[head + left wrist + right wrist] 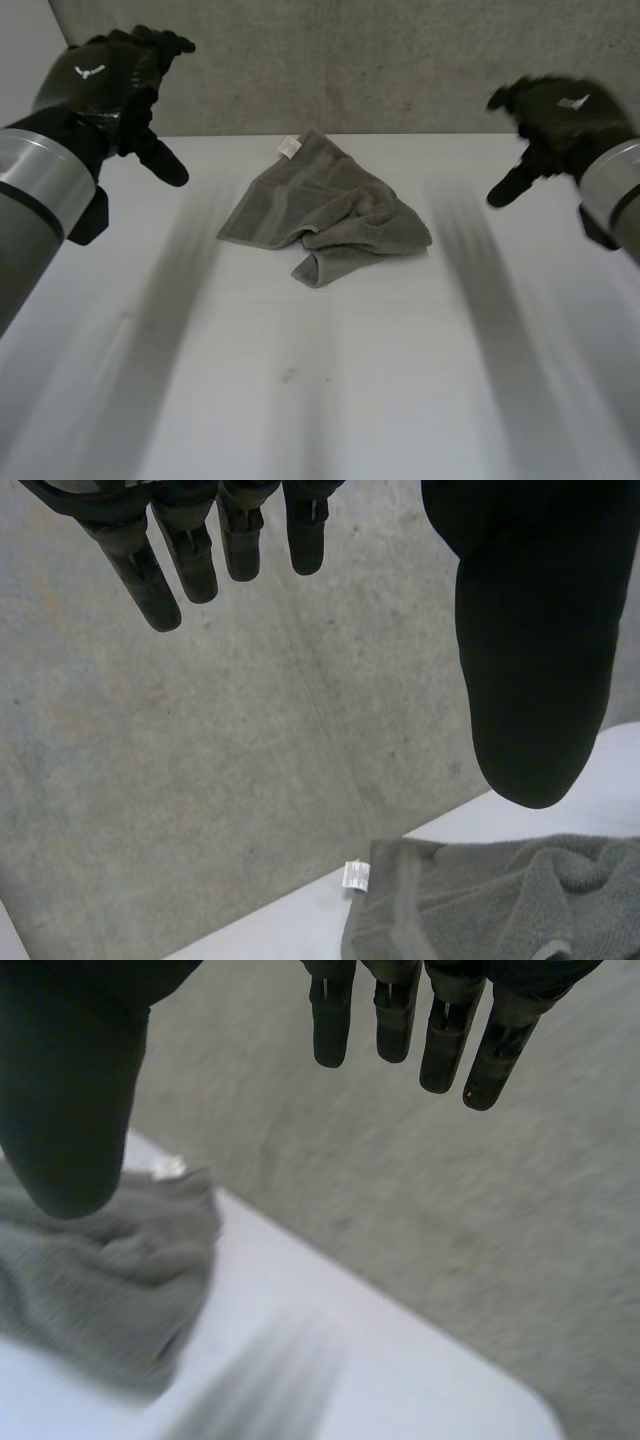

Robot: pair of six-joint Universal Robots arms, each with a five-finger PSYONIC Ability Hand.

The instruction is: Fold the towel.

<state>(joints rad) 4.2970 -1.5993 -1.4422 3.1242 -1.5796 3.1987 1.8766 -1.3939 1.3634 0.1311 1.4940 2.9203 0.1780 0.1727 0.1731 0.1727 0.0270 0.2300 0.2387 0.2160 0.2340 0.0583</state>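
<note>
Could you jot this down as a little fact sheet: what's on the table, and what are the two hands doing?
towel: grey, crumpled in a loose heap, not folded
label: small, white, on the towel's far corner
table: white, the towel lies on its far half
left hand: up in the air left of the towel, fingers straight, holding nothing
right hand: up in the air right of the towel, fingers straight, holding nothing
wall: grey, behind the table
folding: not yet begun

crumpled grey towel (325,215) with white tag, loosely bunched at table's far middle
</note>
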